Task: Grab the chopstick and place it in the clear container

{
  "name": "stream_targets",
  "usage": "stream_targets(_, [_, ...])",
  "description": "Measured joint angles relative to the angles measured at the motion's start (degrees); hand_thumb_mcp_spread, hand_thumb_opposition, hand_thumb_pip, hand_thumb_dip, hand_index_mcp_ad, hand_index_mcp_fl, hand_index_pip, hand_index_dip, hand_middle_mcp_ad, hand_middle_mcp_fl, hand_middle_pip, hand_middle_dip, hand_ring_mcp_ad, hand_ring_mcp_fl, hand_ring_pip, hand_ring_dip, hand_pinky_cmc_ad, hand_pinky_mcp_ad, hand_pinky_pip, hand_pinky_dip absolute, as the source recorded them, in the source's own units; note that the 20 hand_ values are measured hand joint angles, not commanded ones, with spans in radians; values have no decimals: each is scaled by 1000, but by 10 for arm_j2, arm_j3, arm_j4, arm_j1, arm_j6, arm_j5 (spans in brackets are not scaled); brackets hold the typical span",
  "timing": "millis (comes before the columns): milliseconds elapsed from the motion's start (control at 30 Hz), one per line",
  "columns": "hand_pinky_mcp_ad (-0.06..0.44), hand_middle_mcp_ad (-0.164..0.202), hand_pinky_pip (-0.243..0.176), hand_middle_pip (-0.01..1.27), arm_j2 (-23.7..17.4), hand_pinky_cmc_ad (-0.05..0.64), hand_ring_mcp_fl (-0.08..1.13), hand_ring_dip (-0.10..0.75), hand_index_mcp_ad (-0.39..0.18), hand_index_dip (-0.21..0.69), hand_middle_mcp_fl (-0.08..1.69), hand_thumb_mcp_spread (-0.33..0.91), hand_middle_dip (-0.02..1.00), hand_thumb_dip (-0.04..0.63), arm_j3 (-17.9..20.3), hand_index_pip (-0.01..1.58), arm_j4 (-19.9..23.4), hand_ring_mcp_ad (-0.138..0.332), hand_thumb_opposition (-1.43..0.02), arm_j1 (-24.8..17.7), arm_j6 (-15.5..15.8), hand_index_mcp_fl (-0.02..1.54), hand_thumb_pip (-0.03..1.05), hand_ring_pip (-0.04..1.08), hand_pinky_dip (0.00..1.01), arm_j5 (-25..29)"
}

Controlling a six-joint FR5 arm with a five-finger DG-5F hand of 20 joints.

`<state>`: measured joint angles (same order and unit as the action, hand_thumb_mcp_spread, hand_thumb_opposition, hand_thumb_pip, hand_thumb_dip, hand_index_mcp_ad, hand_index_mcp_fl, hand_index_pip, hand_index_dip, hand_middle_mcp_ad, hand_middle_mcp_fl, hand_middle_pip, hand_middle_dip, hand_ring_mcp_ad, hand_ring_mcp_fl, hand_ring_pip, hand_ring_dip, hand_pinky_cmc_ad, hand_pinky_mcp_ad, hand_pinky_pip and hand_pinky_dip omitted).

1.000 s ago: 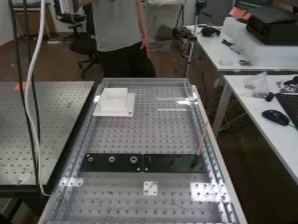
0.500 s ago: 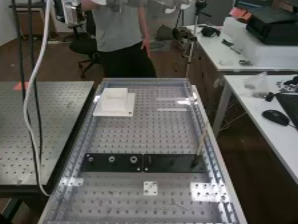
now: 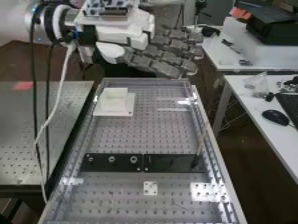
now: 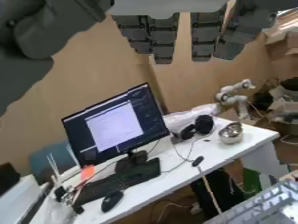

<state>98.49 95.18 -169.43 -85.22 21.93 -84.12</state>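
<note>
the straight-fingered hand hangs apart from the chopstick.

Lab with a perforated worktop and white desks beside it

Across the worktop, two dark plates lie end to end, three round metal fittings on one; a small white plate lies near them. In the high view, a perforated table stands to the left; on the near right desk are a black mouse and keyboard. The wrist view shows a lit monitor, black headphones and a shiny metal bowl on a white desk
</note>
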Motion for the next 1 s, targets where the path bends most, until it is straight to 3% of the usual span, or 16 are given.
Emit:
stream_targets(267, [185, 91, -133, 131, 48, 222, 16, 0, 87, -51, 12, 175, 42, 0, 28, 51, 90, 222, -618, 19, -111, 24, 257, 68, 227, 13])
stream_targets(400, [180, 91, -136, 133, 76, 215, 16, 0, 86, 51, 38, 199, 40, 0, 43, 70, 160, 227, -634, 23, -168, 38, 358, 68, 255, 47])
stream_targets(533, [182, 89, -136, 145, 99, 215, 12, 0, 80, 220, 220, 248, 159, 33, 59, 70, 237, 223, -632, 24, -205, 209, 452, 65, 283, 82])
stream_targets(600, [180, 93, -136, 145, 111, 211, 12, 3, 73, 264, 283, 278, 206, 51, 61, 66, 257, 227, -651, 24, -226, 257, 475, 70, 290, 97])
stream_targets(700, [183, 91, -136, 141, 134, 201, 12, 3, 72, 337, 354, 281, 286, 87, 60, 70, 275, 230, -663, 23, -260, 311, 504, 66, 290, 116])
stream_targets(1000, [180, 94, -136, 134, 178, 171, 24, 45, 26, 368, 449, 330, 489, 182, 41, 72, 294, 227, -709, 23, -316, 394, 653, 72, 291, 146])
